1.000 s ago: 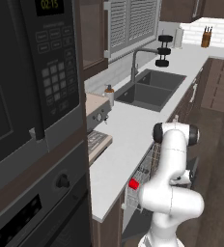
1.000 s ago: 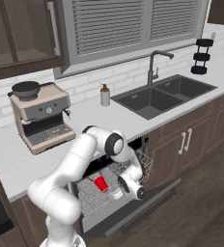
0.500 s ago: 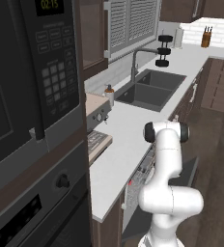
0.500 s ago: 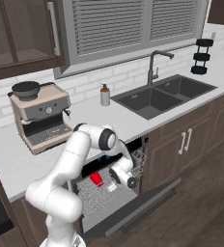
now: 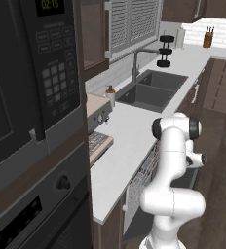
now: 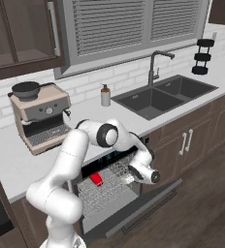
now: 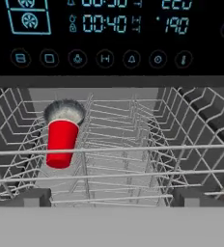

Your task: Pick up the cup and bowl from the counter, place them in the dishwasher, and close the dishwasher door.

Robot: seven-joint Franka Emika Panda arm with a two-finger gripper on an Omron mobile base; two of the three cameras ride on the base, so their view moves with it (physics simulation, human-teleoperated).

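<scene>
The cup [image 7: 62,141] lies on its side in the left part of the dishwasher [image 6: 109,186] wire rack, red and tapered, white rim toward the back. My pincer [image 7: 109,200] stands open and empty before the rack, finger tips apart. The dishwasher door [image 6: 148,206] hangs open, below the counter [image 6: 85,114].

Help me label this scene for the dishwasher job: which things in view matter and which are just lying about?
Job:
cup, lying in the rack
dishwasher
door, dropped open
counter
end effector, empty

Lying about:
soap bottle
coffee machine
sink
faucet
oven
</scene>
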